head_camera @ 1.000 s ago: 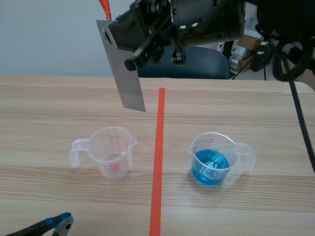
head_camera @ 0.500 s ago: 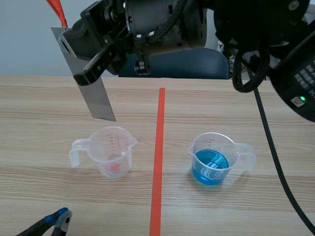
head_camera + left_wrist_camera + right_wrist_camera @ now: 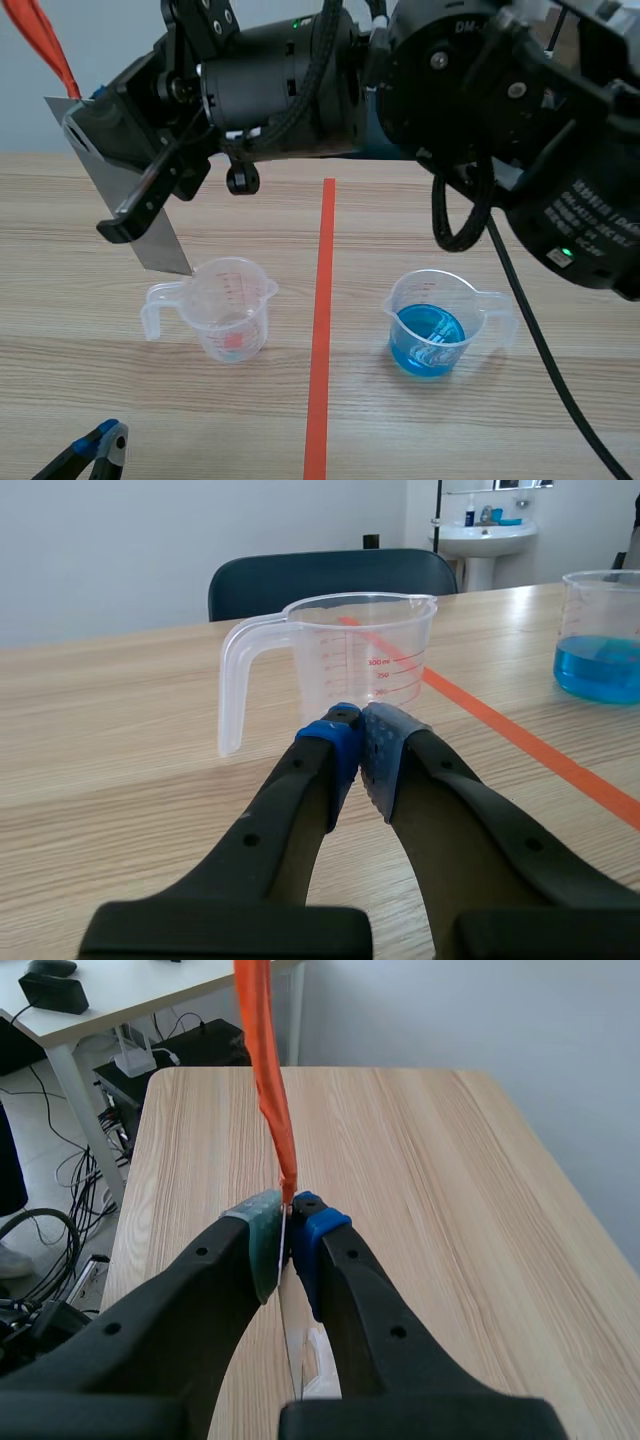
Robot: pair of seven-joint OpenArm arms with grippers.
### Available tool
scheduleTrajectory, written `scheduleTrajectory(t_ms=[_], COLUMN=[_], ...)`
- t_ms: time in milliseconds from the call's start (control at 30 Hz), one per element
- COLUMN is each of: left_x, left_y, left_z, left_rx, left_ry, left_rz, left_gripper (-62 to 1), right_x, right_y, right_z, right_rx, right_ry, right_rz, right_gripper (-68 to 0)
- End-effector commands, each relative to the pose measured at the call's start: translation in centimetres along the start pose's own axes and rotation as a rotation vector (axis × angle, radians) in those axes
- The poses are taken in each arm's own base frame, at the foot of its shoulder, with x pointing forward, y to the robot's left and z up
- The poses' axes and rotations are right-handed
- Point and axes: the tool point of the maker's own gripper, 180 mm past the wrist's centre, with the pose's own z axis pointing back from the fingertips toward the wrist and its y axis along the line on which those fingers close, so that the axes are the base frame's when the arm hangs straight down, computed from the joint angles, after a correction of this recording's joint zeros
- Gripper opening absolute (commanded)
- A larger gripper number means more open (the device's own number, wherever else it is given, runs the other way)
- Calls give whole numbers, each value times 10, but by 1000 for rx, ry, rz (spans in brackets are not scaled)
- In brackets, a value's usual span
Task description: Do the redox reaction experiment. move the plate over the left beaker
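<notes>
Overhead, the right arm [image 3: 480,110] is reaching across the table [image 3: 80,200], its gripper [image 3: 125,215] clamping the grey plate [image 3: 160,248]. The plate is hanging tilted, its lower corner just above the handle side of the left beaker [image 3: 232,305]. The right beaker [image 3: 432,320], holding blue liquid, is standing well apart from the left beaker, across the tape line [image 3: 320,330].

Only the right wrist view is showing the plate edge-on between the pads [image 3: 262,1245], an orange ribbon [image 3: 265,1070] rising from it. The left wrist view is showing the left gripper [image 3: 358,730] pressed closed on nothing, just short of the left beaker.
</notes>
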Motion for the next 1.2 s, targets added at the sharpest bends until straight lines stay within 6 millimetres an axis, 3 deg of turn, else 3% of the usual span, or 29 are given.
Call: scheduleTrajectory(t_ms=[0,233,300,367,533,600,1167], left_x=[10,10,10,10,11,11,11], left_y=[1,4,5,6,9,9,9], left_z=[0,4,4,5,4,4,4], left_rx=[11,13,7,6,14,13,13], left_ry=[-51,-42,-40,-39,-43,-43,-43], left_rz=[0,-11,-15,-18,-23,-23,-24], left_gripper=[-582,-576,-521,-430,-83,6,14], right_x=[3,-15,-19,-22,-24,-26,-33], right_y=[-12,-30,-32,-34,-49,-51,-51], right_z=[0,-1,-1,-1,1,1,2], right_rx=[-35,-90,-96,-99,-184,-196,-196], right_ry=[-19,-15,-7,-1,6,17,52], right_rz=[7,-29,-36,-41,-62,-53,-57], right_gripper=[-669,-669,-669,-669,-669,-669,-669])
